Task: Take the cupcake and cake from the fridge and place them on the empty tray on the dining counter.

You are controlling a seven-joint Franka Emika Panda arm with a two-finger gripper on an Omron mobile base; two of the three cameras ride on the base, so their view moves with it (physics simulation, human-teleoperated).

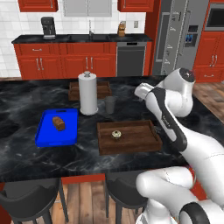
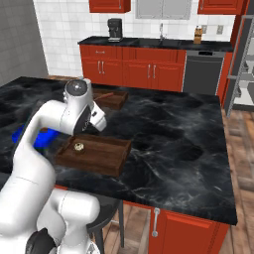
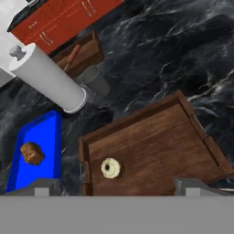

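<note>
The open, empty tool (image 3: 116,186) hangs high up and off to the right of the cupcake (image 3: 110,167) sitting in the tray (image 3: 183,137) on the desk (image 3: 173,55), and the fridge (image 1: 177,37) stands far behind it.

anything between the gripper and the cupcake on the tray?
Nothing visible. The cupcake sits alone in the wooden tray, and the open gripper hangs high up and off to the right of it. Paper towel roll and cup stand off beyond the tray.
</note>
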